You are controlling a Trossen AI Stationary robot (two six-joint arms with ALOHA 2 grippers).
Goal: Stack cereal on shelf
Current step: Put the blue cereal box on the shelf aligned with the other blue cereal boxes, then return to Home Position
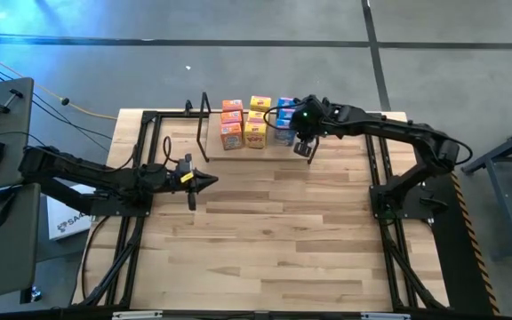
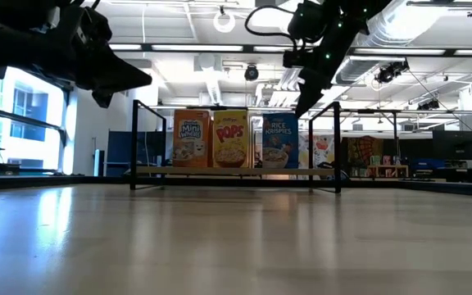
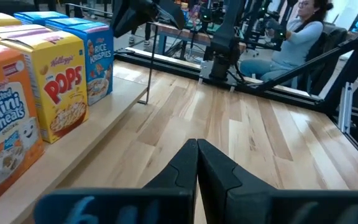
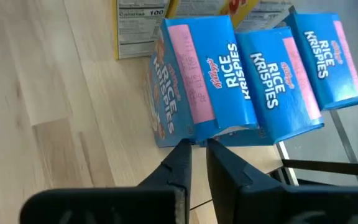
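both sets of jaws look pinched near-shut, holding nothing. right gripper (image 4: 194, 152) hangs just above the front rice krispies box (image 4: 201, 78), tips at its near edge, probably tidying the blue row. cereal sits in three columns on the shelf (image 2: 236, 171): mini wheats (image 2: 191, 138), pops (image 2: 230, 138), rice krispies, fronts facing out. right arm reaches across from its base, wrist angled down over the rack's end. left gripper (image 1: 204, 181) waits level over mid-table, pointing inward, well clear.
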